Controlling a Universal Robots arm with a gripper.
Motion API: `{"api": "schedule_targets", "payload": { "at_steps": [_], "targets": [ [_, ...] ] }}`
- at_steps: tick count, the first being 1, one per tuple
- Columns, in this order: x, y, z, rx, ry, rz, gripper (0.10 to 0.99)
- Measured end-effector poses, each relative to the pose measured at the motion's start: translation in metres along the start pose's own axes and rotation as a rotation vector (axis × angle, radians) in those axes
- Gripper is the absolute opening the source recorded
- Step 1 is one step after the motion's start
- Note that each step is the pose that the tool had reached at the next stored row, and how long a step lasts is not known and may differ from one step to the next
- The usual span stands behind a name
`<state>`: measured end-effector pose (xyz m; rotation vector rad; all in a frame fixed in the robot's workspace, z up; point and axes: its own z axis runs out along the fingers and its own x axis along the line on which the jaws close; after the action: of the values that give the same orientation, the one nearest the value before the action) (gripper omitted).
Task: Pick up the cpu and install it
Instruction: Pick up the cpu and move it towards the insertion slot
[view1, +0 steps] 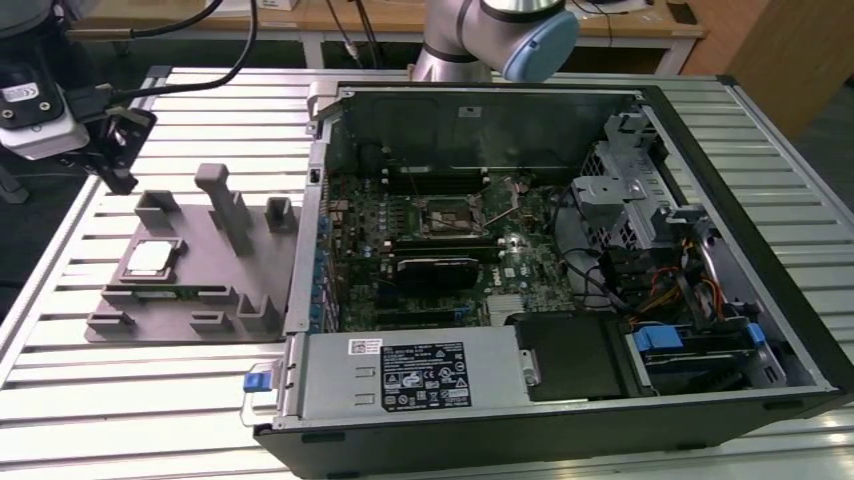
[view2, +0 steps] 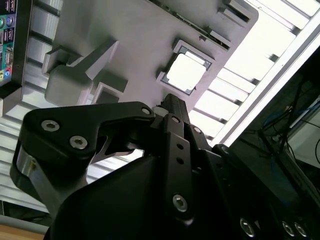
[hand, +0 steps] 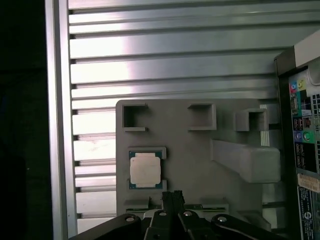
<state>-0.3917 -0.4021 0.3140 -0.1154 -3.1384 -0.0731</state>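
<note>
**Cpu**: a small flat square with a dull silver metal lid on a thin green board. It lay lid-up in a shallow square pocket of the holder tray, at the tray's end toward the exterior view's left. Being square, it gave no long axis to record. Its edges ran parallel to the tray's edges.

**Tray:** matte grey and plastic-looking, with boxy raised blocks, open rectangular pockets and one tall elongated block. It sat on the tabletop, which was made of ribbed bright-metal slats, just beside the open black computer case.

**Pincer**: black and angular, built of bolted links. It hung in the air clear of the tray, touching nothing and apart from the cpu. In the first wrist view its two tips stood drawn together, narrow, with nothing between them.

**Views compared**
- **Exterior view:** this gave the case interior, with the green motherboard and the square metal-framed socket near its middle.
- **First wrist view:** this looked straight down on the tray. It showed a green board rim on two opposite sides of the lid, and also the coloured rear ports of the case.
- **Second wrist view:** this took the tray at a slant, and the lid glared near-white there.
</note>
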Motion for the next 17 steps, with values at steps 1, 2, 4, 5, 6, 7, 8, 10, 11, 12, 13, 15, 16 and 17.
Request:
{"api": "schedule_targets", "payload": {
  "at_steps": [1,2,4,5,6,7,8,10,11,12,13,15,16,17],
  "targets": [
    [0.0001,-0.0001,0.0009,0.000,-0.0049,0.000,0.106],
    [0.0002,-0.0002,0.0017,-0.001,-0.0093,0.000,0.106],
    [0.0003,-0.0004,0.0031,-0.001,-0.0167,-0.001,0.106],
    [0.0004,-0.0004,0.0038,-0.002,-0.0197,-0.001,0.106],
    [0.0005,-0.0005,0.0045,-0.002,-0.0227,-0.001,0.106],
    [0.0005,-0.0006,0.0052,-0.002,-0.0251,-0.001,0.106],
    [0.0006,-0.0007,0.0061,-0.002,-0.0276,-0.001,0.106],
    [0.0006,-0.0010,0.0086,-0.002,-0.0332,-0.002,0.106],
    [0.0006,-0.0013,0.0103,-0.003,-0.0364,-0.002,0.106],
    [0.0007,-0.0015,0.0117,-0.003,-0.0382,-0.002,0.106],
    [0.0012,-0.0017,0.0131,-0.003,-0.0394,-0.002,0.106],
    [0.0029,-0.0020,0.0152,-0.003,-0.0407,-0.002,0.106],
    [0.0037,-0.0021,0.0162,-0.003,-0.0412,-0.002,0.106],
    [0.0046,-0.0022,0.0172,-0.003,-0.0415,-0.002,0.106]
  ]
}}
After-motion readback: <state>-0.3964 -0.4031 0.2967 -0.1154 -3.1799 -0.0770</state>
